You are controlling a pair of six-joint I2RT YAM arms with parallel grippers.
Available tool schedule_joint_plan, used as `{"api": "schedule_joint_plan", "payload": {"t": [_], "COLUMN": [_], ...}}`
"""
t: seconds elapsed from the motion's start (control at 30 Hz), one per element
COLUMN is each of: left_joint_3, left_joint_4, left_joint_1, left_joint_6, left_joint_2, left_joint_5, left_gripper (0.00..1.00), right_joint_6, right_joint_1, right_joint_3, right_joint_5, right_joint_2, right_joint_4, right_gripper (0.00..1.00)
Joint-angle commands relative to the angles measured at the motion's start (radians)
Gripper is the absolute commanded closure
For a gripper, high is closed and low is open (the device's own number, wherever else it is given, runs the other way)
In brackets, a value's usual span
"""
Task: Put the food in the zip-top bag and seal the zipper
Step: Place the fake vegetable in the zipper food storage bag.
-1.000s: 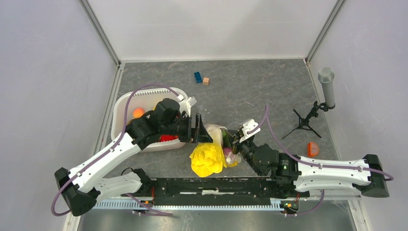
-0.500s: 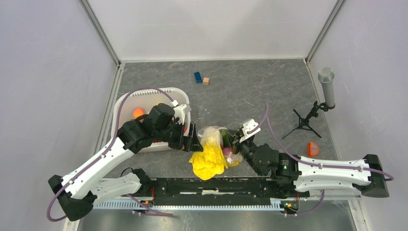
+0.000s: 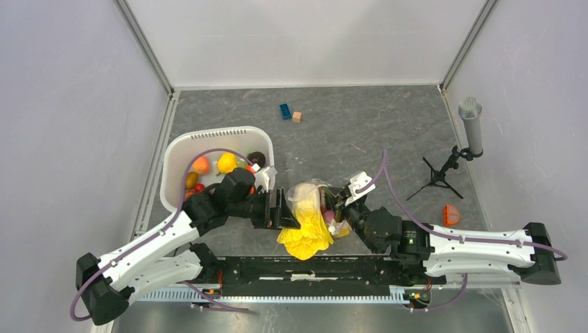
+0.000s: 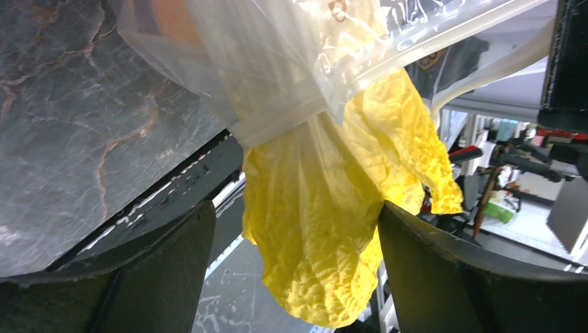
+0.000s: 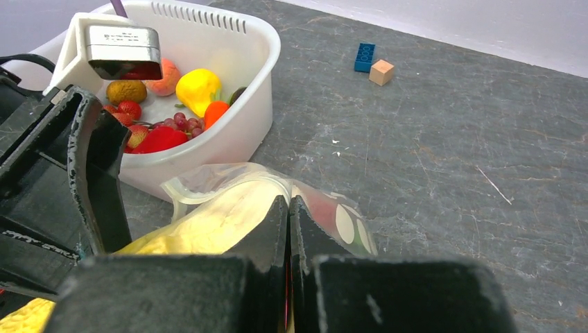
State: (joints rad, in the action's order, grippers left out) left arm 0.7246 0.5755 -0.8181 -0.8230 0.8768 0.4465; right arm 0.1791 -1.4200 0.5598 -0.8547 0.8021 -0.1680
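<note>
At the centre of the frame, the transparent, white-dotted zip-top bag is pinched at its edge by the closed right gripper. A crinkled yellow piece protrudes from its mouth, flanked by the widely spread left gripper.

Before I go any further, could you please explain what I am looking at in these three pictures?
These are two robot arms bolted at a table's near edge. One picture looks down from above; the other two come from cameras on each wrist. The right end effector is shut, pinching the dotted zip-top bag. A crinkled yellow toy leaf hangs partly out of the bag's mouth, between the open fingers of the left end effector. On the grey table stand a white basket of toy fruit, a blue brick, a wooden cube and a microphone.
</note>
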Motion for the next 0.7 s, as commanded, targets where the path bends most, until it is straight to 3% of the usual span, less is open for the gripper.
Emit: {"api": "schedule_joint_plan", "payload": {"t": [0.0,0.1,0.2,0.37,0.5,0.67], "left_joint_3": [-0.072,-0.117,-0.124,-0.105,-0.096,-0.108], "left_joint_4": [-0.250,-0.348,-0.393,-0.342,-0.240,-0.233], "left_joint_1": [-0.016,-0.022,-0.024,-0.029,-0.030,-0.033], "left_joint_6": [-0.210,-0.284,-0.306,-0.265,-0.190,-0.168], "left_joint_2": [-0.066,-0.103,-0.091,-0.045,-0.029,-0.015], "left_joint_5": [-0.061,-0.122,-0.132,-0.088,-0.052,-0.020], "left_gripper": [0.13,0.24,0.28,0.11,0.08,0.09], "right_joint_6": [0.008,0.010,0.015,0.020,0.018,0.021], "right_joint_1": [0.001,0.001,0.001,0.001,0.001,0.001], "right_joint_3": [0.043,0.032,0.025,0.023,0.020,0.018], "right_joint_5": [-0.008,-0.003,0.009,0.004,-0.001,-0.004], "right_joint_2": [-0.010,-0.014,-0.015,-0.020,-0.030,-0.033], "right_joint_4": [-0.028,-0.039,-0.046,-0.038,-0.040,-0.040], "right_gripper": [0.99,0.99,0.99,0.99,0.99,0.99]}}
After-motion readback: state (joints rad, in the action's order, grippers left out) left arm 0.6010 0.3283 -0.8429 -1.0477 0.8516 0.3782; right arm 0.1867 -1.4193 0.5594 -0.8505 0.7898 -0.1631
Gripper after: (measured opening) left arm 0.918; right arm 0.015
